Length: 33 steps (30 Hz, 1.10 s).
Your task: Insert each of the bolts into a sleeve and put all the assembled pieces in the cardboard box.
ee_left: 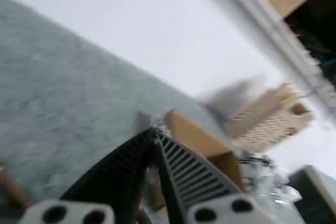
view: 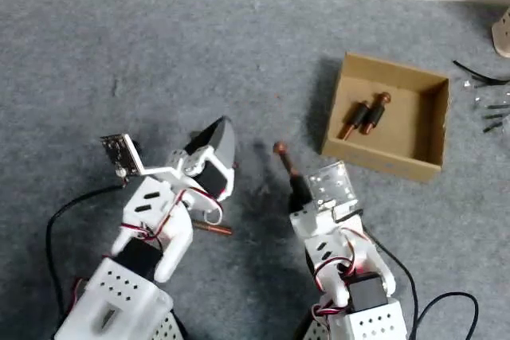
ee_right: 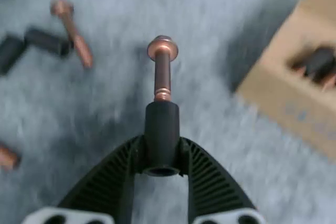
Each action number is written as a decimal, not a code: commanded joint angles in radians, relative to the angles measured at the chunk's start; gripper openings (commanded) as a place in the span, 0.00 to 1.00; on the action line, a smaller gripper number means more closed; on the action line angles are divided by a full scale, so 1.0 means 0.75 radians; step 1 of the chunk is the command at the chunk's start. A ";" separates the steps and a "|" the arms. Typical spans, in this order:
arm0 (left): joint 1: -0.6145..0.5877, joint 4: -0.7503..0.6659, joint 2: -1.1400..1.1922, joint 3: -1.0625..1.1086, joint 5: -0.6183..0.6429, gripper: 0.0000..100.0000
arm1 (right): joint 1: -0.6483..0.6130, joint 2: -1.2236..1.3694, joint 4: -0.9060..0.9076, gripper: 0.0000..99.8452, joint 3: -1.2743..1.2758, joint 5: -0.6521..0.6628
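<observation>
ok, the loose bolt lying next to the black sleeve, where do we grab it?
Probably the bare shank of the bolt just below its head, from above, jaws closing across it. It lies flat on the carpet, and the sleeve crowds its tip end.

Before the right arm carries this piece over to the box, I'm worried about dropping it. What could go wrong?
1. Much of the bolt shank still shows outside the sleeve that the right gripper clamps, so tilting it downward might let the bolt slide out.
2. The bolt's head leads ahead of the gripper and could catch the cardboard box wall.
</observation>
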 commanded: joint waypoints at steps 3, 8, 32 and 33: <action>-0.161 0.113 -0.048 0.036 0.010 0.01 | 0.132 -0.013 0.152 0.00 0.202 0.014; -0.224 0.113 -0.052 0.116 0.010 0.01 | 0.349 -0.005 0.263 0.00 0.202 0.262; -0.218 0.113 -0.048 0.132 0.008 0.01 | 0.645 -0.005 0.488 0.13 0.161 0.863; -0.218 0.113 -0.048 0.132 0.008 0.01 | 0.647 -0.005 0.488 0.13 0.159 0.863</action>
